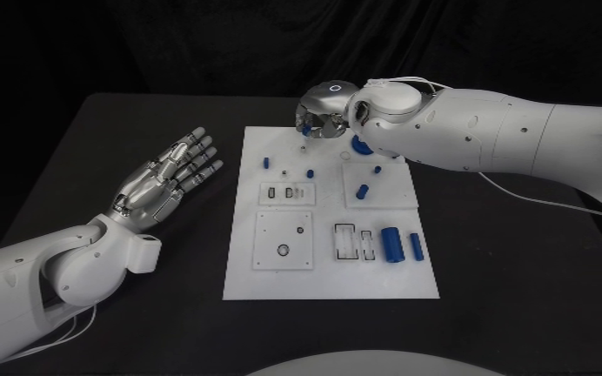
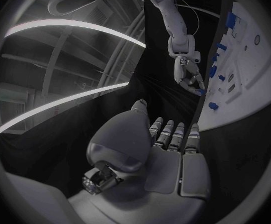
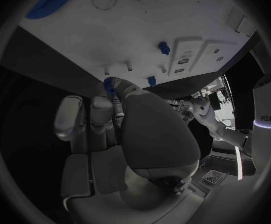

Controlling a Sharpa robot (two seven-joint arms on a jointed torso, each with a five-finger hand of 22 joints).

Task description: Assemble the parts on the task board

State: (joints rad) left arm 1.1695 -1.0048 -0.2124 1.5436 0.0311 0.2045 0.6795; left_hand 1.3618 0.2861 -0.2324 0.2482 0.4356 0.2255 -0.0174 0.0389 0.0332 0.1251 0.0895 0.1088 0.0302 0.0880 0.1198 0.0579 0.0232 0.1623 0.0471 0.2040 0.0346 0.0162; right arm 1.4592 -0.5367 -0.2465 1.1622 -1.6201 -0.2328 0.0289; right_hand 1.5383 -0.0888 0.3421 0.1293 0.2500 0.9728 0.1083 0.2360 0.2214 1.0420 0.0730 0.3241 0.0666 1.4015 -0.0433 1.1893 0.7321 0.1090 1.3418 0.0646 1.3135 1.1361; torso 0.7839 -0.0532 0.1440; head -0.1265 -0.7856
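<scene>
Holding a small blue gear (image 3: 110, 82), right hand (image 1: 321, 117) overhangs task board (image 1: 329, 282).

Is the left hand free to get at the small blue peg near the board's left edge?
Probably yes: the left hand lies open beside the white task board, and nothing stands between it and the small blue peg.

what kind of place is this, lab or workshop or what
Most likely a robotics lab test bench. A black table backed by black curtain holds a white task board with small blue parts, and the room in the left wrist view has long ceiling strip lights.
</scene>
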